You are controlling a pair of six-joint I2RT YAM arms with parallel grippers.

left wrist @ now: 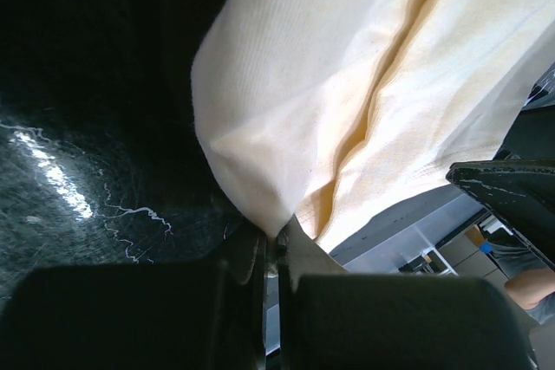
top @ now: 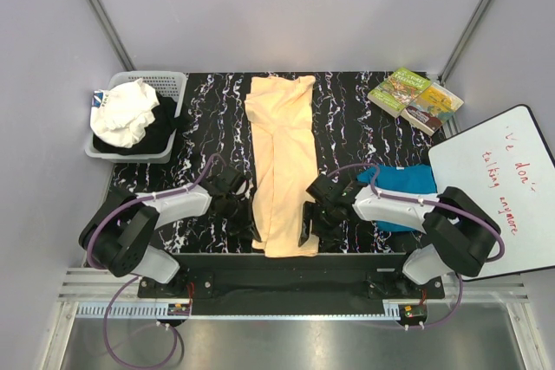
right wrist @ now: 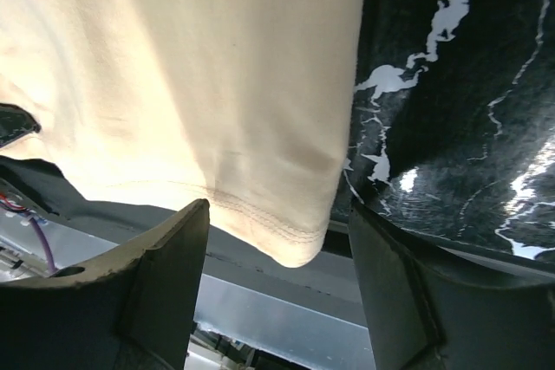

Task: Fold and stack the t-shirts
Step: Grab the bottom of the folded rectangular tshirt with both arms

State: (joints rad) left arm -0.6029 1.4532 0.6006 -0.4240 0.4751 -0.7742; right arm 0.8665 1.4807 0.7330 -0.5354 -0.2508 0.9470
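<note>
Now the left gripper (left wrist: 270, 247) pinches the peach t-shirt's (top: 282, 153) corner; the right gripper (right wrist: 279, 210) gapes astride another.

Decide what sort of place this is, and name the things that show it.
Most likely a robotics lab test cell rather than a home: a left arm and right arm bolted at the near edge of a marbled table, plain panel walls around it, and a whiteboard alongside.

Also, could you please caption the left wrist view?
Left gripper shut on a corner of the peach-yellow t-shirt, above the marbled table.
</note>
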